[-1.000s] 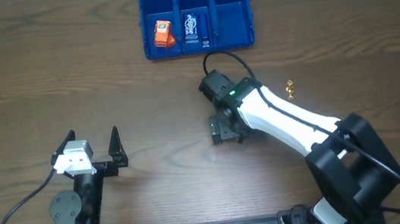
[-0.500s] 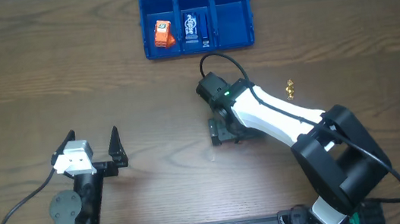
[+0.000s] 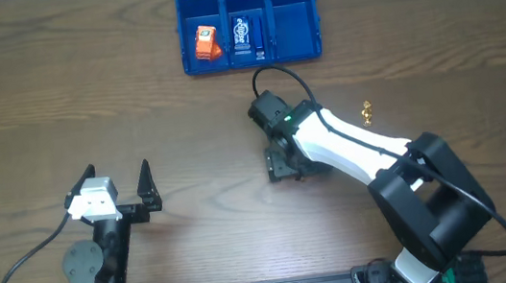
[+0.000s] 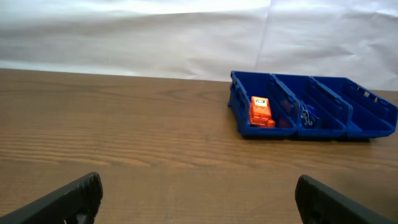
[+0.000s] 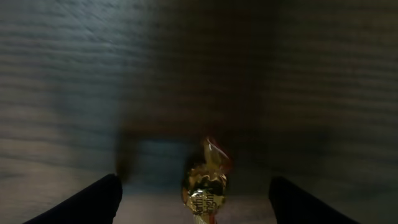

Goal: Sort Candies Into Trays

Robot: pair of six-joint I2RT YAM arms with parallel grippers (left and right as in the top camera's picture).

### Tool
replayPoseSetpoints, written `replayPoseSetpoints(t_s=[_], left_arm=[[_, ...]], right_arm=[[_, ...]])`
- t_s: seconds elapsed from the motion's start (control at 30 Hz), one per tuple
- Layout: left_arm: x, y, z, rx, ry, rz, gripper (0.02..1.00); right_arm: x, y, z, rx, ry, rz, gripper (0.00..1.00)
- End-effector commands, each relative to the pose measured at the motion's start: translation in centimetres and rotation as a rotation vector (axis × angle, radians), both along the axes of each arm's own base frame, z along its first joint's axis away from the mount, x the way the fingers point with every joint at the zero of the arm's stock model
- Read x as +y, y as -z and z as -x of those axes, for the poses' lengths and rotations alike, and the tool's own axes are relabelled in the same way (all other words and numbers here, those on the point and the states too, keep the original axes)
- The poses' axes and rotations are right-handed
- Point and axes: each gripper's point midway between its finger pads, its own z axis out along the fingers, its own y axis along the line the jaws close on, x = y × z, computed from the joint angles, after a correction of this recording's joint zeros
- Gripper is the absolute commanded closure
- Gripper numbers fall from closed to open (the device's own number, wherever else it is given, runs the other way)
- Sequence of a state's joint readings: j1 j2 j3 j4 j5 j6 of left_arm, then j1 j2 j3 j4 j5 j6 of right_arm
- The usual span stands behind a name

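A blue three-compartment tray [image 3: 253,61] sits at the far middle of the table. An orange candy [image 3: 207,42] lies in its left compartment and a dark blue candy [image 3: 242,34] in the middle one. My right gripper [image 3: 285,166] points down at the table centre. It is open, its fingers either side of a gold-wrapped candy [image 5: 205,190] lying on the wood. A second gold candy [image 3: 367,108] lies to the right of that arm. My left gripper [image 3: 118,168] stands open and empty near the front left, facing the tray [image 4: 323,132] and the orange candy [image 4: 261,112].
The tray's right compartment [image 3: 294,20] holds nothing. Bare wooden table [image 3: 54,98] spreads to the left and right of the tray. A black cable [image 3: 285,72] loops above the right arm's wrist.
The right arm's wrist shifted slightly left over the table centre, then held still. The left arm has not moved.
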State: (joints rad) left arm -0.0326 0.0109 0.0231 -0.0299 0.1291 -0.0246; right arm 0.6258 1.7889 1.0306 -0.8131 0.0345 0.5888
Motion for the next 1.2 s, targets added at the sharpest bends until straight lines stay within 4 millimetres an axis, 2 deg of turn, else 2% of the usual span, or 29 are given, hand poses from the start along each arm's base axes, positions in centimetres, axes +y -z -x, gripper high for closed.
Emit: replayPoseSetpoints(t_s=[0.03,0.37,0.57,1.2], left_arm=[[-0.16,1.63,0.09,0.047,0.013,-0.009,0.020],[-0.16,1.63,0.09,0.047,0.013,-0.009,0.023],[-0.16,1.63,0.09,0.047,0.013,-0.010,0.020],[-0.16,1.63,0.09,0.047,0.013,-0.010,0.020]], right_arm=[[-0.86,0.88,0.67,0.033,0.026,0.006,0.248],[-0.67,0.91,0.38,0.021,0.026,-0.002,0.428],[-0.71,0.91,0.32,0.018,0.026,0.000,0.603],[-0.79,0.91,0.11,0.007,0.026,0.006,0.805]])
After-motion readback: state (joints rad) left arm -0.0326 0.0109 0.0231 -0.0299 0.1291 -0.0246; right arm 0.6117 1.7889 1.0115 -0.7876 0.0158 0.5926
